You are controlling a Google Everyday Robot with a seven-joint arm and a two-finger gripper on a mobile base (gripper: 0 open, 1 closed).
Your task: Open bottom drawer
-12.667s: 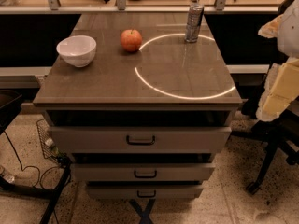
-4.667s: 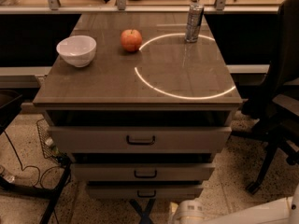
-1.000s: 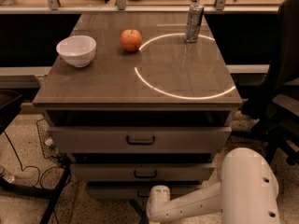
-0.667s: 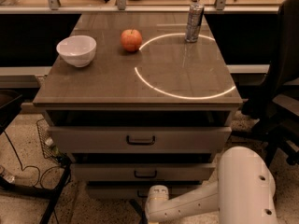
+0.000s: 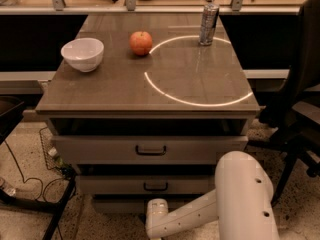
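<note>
The bottom drawer [image 5: 117, 204] is the lowest grey-beige front under the table, shut, with only a strip of it showing. Its handle is hidden behind my arm. My white arm [image 5: 245, 194] reaches in from the lower right, low to the floor. The gripper [image 5: 156, 210] sits at the arm's rounded end, right in front of the middle of the bottom drawer, just below the middle drawer's handle [image 5: 155, 186]. The middle drawer [image 5: 110, 185] and the large top drawer [image 5: 100, 149] are shut.
On the table top [image 5: 200, 79] stand a white bowl [image 5: 82, 53], a red apple [image 5: 141, 42] and a can [image 5: 209, 23]. A dark office chair [image 5: 300, 109] stands close on the right. Cables [image 5: 30, 181] and a black stand leg [image 5: 60, 211] lie on the floor at left.
My arm's end has slid a little to the left along the bottom drawer front, toward its middle. The drawers have not moved.
</note>
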